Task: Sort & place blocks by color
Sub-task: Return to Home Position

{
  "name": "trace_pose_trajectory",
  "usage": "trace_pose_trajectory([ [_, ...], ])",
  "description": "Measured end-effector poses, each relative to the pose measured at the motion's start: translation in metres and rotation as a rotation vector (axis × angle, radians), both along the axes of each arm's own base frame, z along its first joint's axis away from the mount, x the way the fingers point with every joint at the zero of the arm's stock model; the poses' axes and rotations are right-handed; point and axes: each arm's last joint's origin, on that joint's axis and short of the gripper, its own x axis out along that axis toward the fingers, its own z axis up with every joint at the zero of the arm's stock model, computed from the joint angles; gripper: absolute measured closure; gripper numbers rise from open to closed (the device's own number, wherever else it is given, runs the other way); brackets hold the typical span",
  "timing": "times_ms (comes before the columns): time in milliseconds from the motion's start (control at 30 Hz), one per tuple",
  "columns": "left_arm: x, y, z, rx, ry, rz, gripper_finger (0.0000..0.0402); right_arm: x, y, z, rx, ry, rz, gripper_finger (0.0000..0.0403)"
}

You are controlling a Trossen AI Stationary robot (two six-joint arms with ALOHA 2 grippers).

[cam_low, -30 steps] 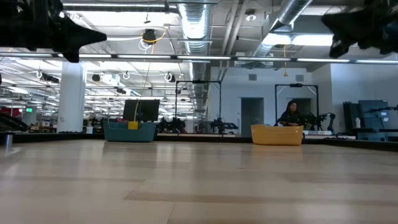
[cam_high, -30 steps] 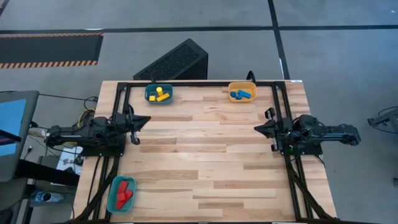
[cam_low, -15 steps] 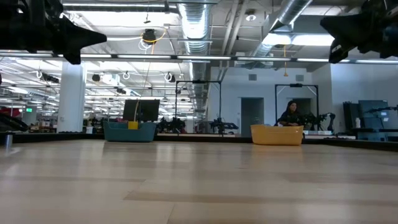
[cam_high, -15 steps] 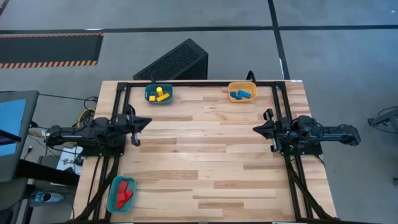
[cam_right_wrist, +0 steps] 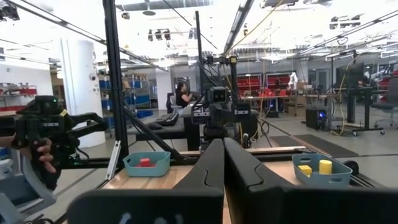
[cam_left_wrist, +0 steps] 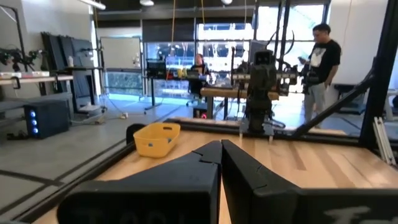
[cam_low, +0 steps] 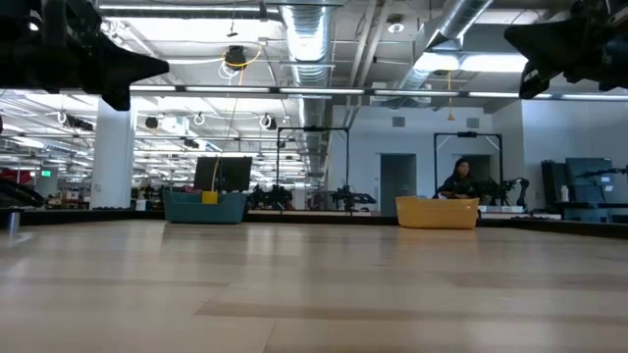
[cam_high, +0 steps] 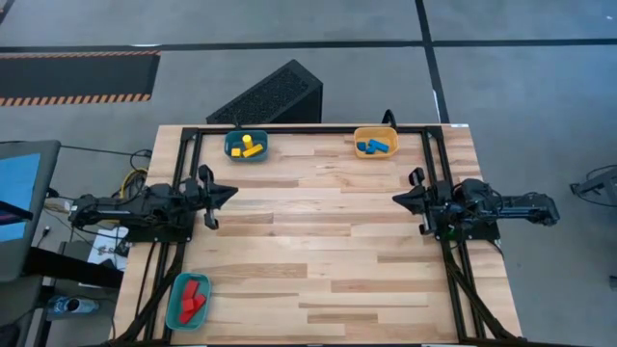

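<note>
Yellow blocks (cam_high: pixel 248 146) lie in a teal bin (cam_high: pixel 231 153) at the far left. Blue blocks (cam_high: pixel 375 146) lie in an orange bin (cam_high: pixel 359 136) at the far right. Red blocks (cam_high: pixel 193 297) lie in a teal bin (cam_high: pixel 174 310) at the near left corner. My left gripper (cam_high: pixel 231 190) is shut and empty at the table's left edge, raised above the wood. My right gripper (cam_high: pixel 395 200) is shut and empty at the right edge, also raised. Each points toward the table's middle.
A black frame (cam_high: pixel 308 129) runs along the table's far edge and down both sides. The bare wooden top (cam_high: pixel 318 241) lies between the two arms. A person (cam_low: pixel 458 182) shows in the room beyond the table.
My left gripper has sunk a little, staying shut. Nothing else has moved.
</note>
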Motion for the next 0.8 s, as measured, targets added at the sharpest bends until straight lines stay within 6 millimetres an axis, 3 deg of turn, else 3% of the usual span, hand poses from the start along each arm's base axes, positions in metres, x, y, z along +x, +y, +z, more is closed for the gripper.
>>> trace_pose_trajectory([
  [200, 0.0011, -0.0001, -0.0072, -0.012, 0.072, -0.007, 0.0401, 0.0001, -0.0005, -0.0002, 0.003, 0.001, -0.016, 0.0385],
  [800, 0.0013, -0.0003, -0.0073, -0.044, 0.063, -0.015, 0.0401, 0.0008, -0.0005, -0.0027, 0.005, 0.026, -0.016, 0.0381],
])
